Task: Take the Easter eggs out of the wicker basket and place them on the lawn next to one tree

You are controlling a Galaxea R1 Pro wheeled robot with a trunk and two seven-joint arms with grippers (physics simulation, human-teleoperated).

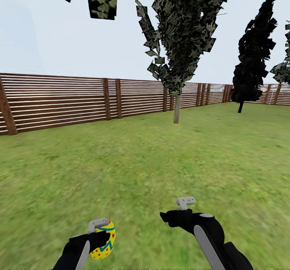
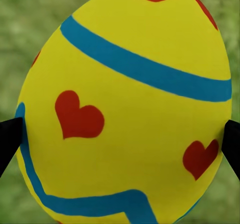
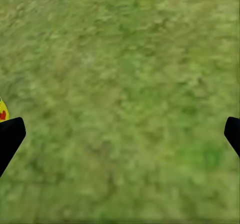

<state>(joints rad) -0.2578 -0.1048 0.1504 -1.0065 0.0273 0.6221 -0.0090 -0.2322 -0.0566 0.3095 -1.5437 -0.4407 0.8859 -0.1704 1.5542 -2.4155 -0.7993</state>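
A: Where's the egg?
B: Pinched in the left claw above the lawn; long axis near upright, tilted slightly.
A: Right claw?
B: Spread wide, holding nothing.

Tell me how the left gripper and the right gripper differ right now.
The left gripper is shut on a yellow Easter egg; the right gripper holds nothing, with only lawn between its fingers. The left fingers press the egg's sides; the right ones stand wide apart. Both are black and hang low over the grass.
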